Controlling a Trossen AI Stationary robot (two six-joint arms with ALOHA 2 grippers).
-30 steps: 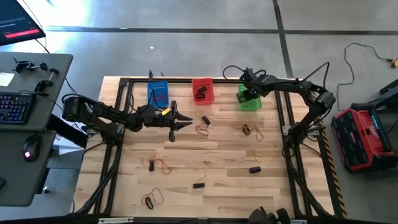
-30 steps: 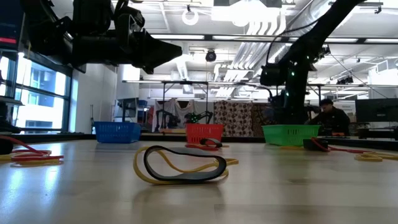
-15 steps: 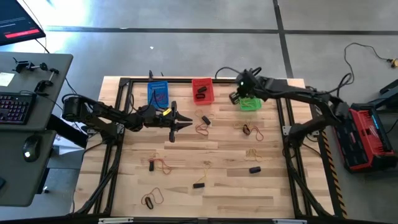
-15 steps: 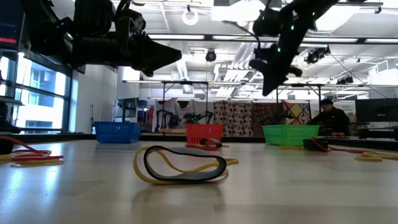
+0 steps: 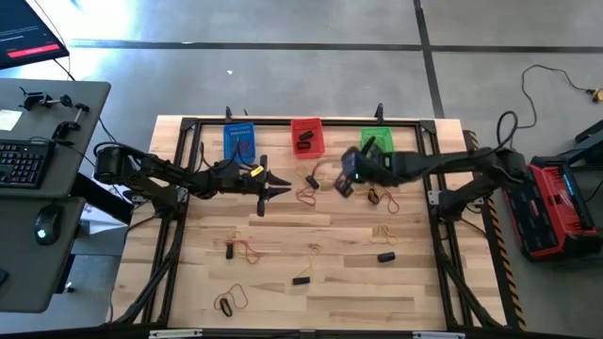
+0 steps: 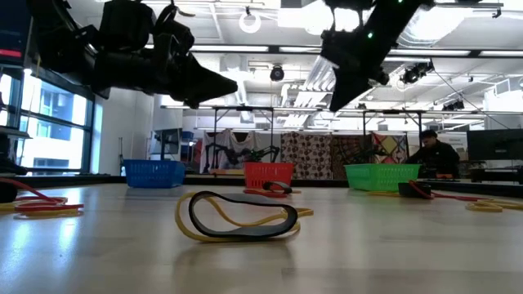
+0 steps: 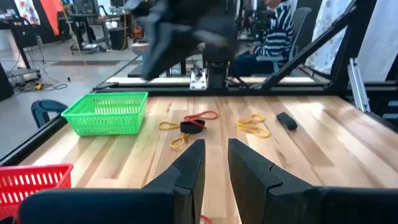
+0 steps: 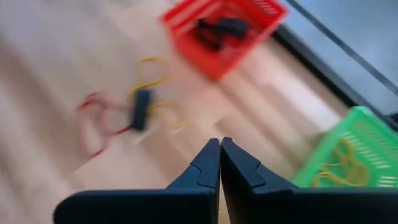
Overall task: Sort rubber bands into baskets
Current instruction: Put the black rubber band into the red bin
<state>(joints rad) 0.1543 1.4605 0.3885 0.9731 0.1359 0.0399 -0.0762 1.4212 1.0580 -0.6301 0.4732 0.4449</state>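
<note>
Swung away from the green basket (image 5: 376, 147) it hovered over a second ago, the right gripper (image 5: 343, 182) now hangs above the table's middle, between the red basket (image 5: 307, 137) and the green one but nearer the front, over bare boards beside a tangle of red and yellow bands (image 5: 307, 195). Its fingers (image 8: 208, 163) are pressed flat together with nothing between them. The left gripper (image 5: 270, 187) has only sunk slightly: it stays raised near the blue basket (image 5: 239, 141), its fingers (image 7: 186, 174) a narrow slot apart and empty.

Largest is the table (image 5: 330, 282), pale wooden planks ringed by a black metal frame, with plenty of bare wood between the scattered loops and at the front. Along the far edge stand the three mesh plastic baskets in a row, each apart from its neighbour. The red one holds thick black bands (image 8: 219, 28); the green one holds thin yellowish loops (image 8: 343, 162); what lies in the blue one is too small to make out.

Loose rubber bands lie well spread: a red-and-yellow cluster around a short black piece (image 7: 192, 126) near the right side, a yellowish pair (image 7: 252, 126) and a black lump (image 7: 286, 121) beyond it, more near the front edge (image 5: 229, 301). At table height a black loop lined with yellow (image 6: 237, 217) stands on its edge, close and large. The right wrist view is smeared, so its bands show only as colour streaks. A seated person (image 6: 437, 155) shows far behind.
</note>
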